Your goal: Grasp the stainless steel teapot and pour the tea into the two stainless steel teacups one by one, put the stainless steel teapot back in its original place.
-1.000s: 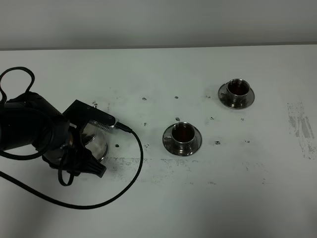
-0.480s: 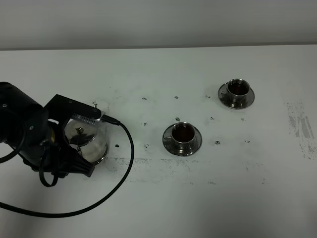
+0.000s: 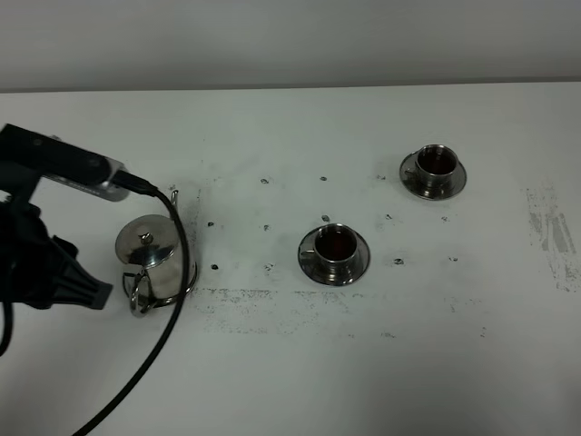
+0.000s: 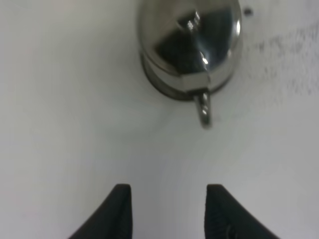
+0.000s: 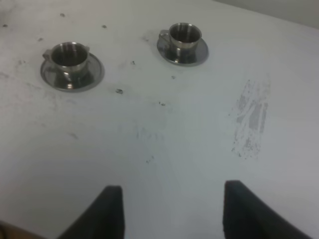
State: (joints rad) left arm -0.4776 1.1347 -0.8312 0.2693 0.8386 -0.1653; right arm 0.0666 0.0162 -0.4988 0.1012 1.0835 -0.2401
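The stainless steel teapot stands upright at the table's left, its loop handle toward the front; in the left wrist view the teapot rests on the bare table. My left gripper sits left of the pot and apart from it; in its wrist view this gripper is open and holds nothing. Both stainless steel teacups on saucers hold dark tea: one mid-table, one farther right. My right gripper is open over bare table.
A black cable runs from the left wrist past the teapot's front down to the near edge. Small dark specks and a grey scuff patch mark the white table.
My left arm has pulled back to the left, off the teapot, uncovering the pot and its handle. Teapot and cups have stayed in place.
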